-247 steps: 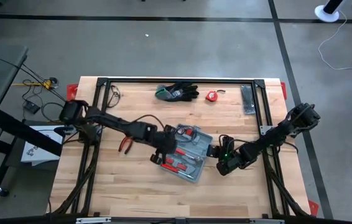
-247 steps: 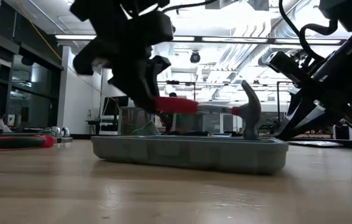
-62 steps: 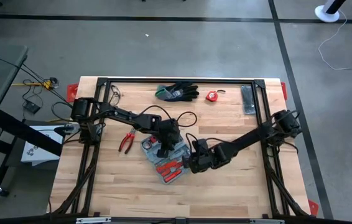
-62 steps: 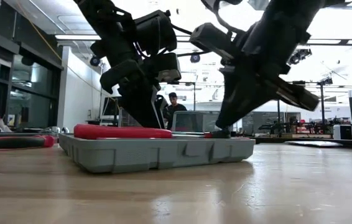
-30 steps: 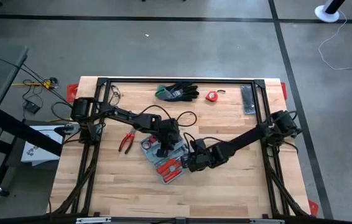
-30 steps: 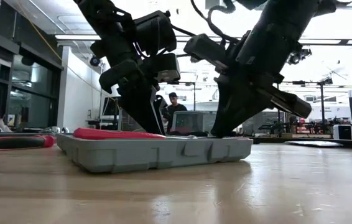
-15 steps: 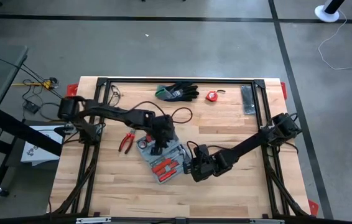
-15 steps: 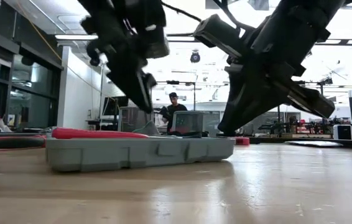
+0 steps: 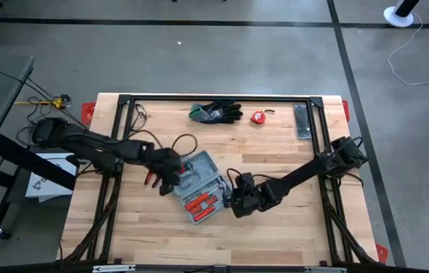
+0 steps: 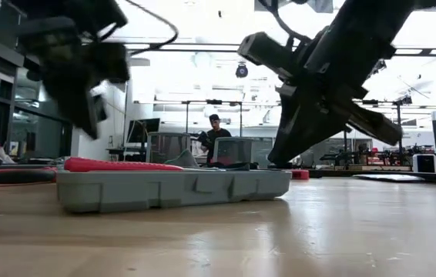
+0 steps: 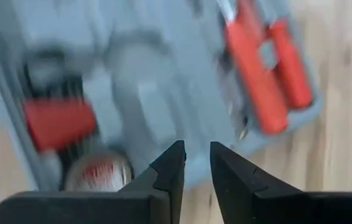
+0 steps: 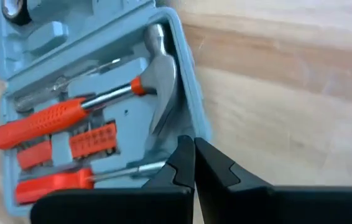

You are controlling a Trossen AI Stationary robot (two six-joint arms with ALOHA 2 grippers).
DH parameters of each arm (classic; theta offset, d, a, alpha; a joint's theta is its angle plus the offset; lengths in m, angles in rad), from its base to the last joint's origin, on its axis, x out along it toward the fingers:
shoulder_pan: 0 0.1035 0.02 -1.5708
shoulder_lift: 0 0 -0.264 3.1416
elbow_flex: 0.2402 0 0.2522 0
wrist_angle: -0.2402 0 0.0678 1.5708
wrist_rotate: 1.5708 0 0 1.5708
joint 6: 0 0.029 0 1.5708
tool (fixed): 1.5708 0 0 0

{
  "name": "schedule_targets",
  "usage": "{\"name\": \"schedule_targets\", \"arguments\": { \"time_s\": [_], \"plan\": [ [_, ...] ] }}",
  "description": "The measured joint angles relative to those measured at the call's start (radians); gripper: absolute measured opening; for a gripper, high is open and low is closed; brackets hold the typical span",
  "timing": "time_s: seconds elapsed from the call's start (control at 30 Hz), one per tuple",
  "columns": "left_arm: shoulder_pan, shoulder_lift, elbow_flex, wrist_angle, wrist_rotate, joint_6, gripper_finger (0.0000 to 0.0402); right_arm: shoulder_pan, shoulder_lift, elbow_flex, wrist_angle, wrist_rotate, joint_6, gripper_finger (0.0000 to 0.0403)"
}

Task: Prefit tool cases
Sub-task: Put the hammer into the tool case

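Wooden table (image 9: 290, 227), person (image 10: 216, 131) beyond

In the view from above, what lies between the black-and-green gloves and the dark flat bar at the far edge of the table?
In the high view, a small red tape measure lies on the table between the gloves and the flat bar; it touches neither.

Tool case (image 9: 198, 186) lies mid-table, hammer (image 12: 157, 62) and screwdrivers (image 12: 45, 118) in its recesses; left gripper (image 9: 166, 182) at its left edge, right gripper (image 9: 231, 203) at its right; gloves (image 9: 216, 112) behind, near the far edge
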Motion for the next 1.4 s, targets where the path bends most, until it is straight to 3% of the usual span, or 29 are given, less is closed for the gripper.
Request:
{"name": "schedule_targets", "arguments": {
  "time_s": [0.2,0.47,0.67,0.87,1.03,1.17,1.4],
  "plan": [
    [-0.099,-0.013,-0.067,-0.004,-0.003,-0.125,0.0055,-0.076,-0.001,0.0,0.005,-0.088,-0.135,0.0],
    [-0.15,0.039,-0.067,-0.002,-0.08,-0.138,0.0044,-0.154,-0.002,0.001,0.002,-0.118,-0.213,0.0],
    [-0.094,0.179,-0.066,0.1,-0.098,-0.024,0.0031,-0.131,-0.002,0.001,0.001,-0.133,-0.189,0.0],
    [-0.013,0.292,-0.033,0.172,-0.009,0.049,0.0017,-0.051,-0.002,0.001,0.002,-0.133,-0.072,0.0],
    [0.041,0.313,0.016,0.186,-0.007,0.179,0.0012,0.012,-0.002,0.001,-0.001,-0.092,0.046,0.0],
    [0.074,0.318,0.044,0.228,-0.124,0.232,0.0011,0.042,-0.002,0.001,-0.001,-0.023,0.124,0.0],
    [0.127,0.32,0.047,0.267,-0.068,0.223,0.0011,0.038,-0.009,0.001,0.012,-0.008,0.126,0.0]
  ]
}}
